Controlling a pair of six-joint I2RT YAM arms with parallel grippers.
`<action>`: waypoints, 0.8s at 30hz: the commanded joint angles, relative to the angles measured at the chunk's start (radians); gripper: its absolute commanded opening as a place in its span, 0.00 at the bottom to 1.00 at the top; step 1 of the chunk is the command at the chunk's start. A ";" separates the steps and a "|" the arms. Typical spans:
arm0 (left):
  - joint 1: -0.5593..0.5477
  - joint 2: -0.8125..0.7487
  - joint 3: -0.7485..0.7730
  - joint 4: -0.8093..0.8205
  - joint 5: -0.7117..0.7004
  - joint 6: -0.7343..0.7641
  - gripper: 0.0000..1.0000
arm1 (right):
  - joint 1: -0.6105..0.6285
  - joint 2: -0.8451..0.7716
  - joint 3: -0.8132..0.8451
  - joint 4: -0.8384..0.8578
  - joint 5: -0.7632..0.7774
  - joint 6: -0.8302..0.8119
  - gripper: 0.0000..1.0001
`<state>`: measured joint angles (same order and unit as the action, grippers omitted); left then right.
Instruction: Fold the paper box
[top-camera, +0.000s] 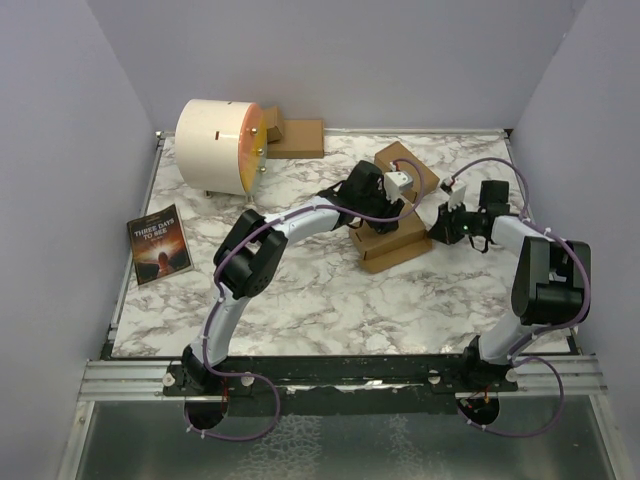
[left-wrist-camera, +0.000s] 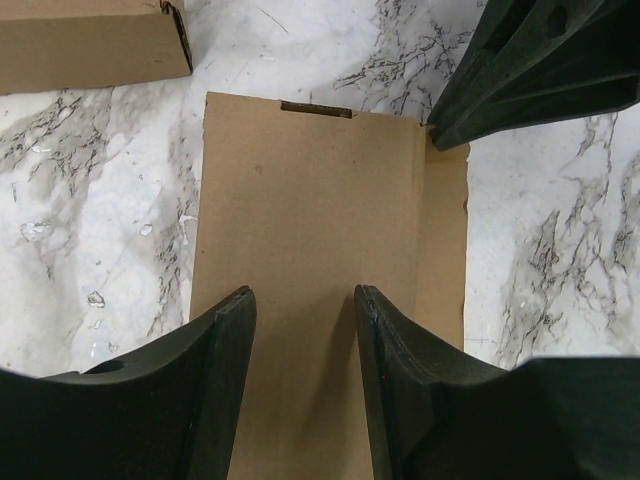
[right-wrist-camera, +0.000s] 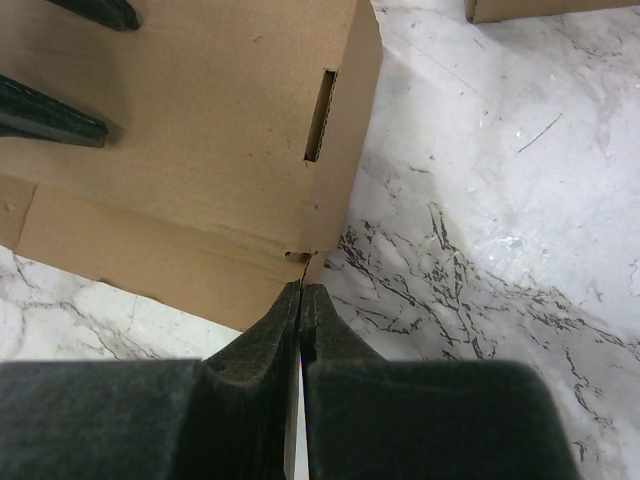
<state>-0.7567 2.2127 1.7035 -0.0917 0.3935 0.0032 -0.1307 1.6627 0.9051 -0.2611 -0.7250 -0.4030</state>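
The paper box (top-camera: 395, 243) lies as a small oblong brown carton in the middle of the marble table. Its flat top panel (left-wrist-camera: 300, 200) has a slot (left-wrist-camera: 315, 109) near the far edge. My left gripper (left-wrist-camera: 303, 292) is open and stands over that panel, with only bare cardboard showing between its fingers (right-wrist-camera: 50, 118). My right gripper (right-wrist-camera: 302, 290) is shut. Its tips meet the box's corner where a thin side flap (right-wrist-camera: 317, 267) starts; whether they pinch the flap does not show. The left wrist view has the right gripper's fingers (left-wrist-camera: 530, 60) at that same corner.
A second plain brown carton (top-camera: 410, 168) lies just behind the box, its end showing in the wrist views (left-wrist-camera: 90, 45). At the back left there is a white drum (top-camera: 218, 145) with small cardboard pieces (top-camera: 297, 137) beside it. A book (top-camera: 158, 243) lies at the left edge.
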 joint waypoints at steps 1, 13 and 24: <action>0.005 0.033 -0.015 -0.106 -0.010 -0.031 0.48 | 0.016 -0.040 -0.021 0.034 0.053 -0.033 0.01; 0.010 0.038 -0.012 -0.115 -0.001 -0.039 0.48 | 0.016 -0.054 -0.054 0.042 0.070 -0.068 0.01; 0.011 0.064 0.008 -0.165 0.018 -0.011 0.48 | 0.051 -0.067 -0.047 0.052 0.060 -0.109 0.01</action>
<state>-0.7521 2.2147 1.7119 -0.1101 0.3969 -0.0204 -0.1040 1.6264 0.8600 -0.2337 -0.6697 -0.4717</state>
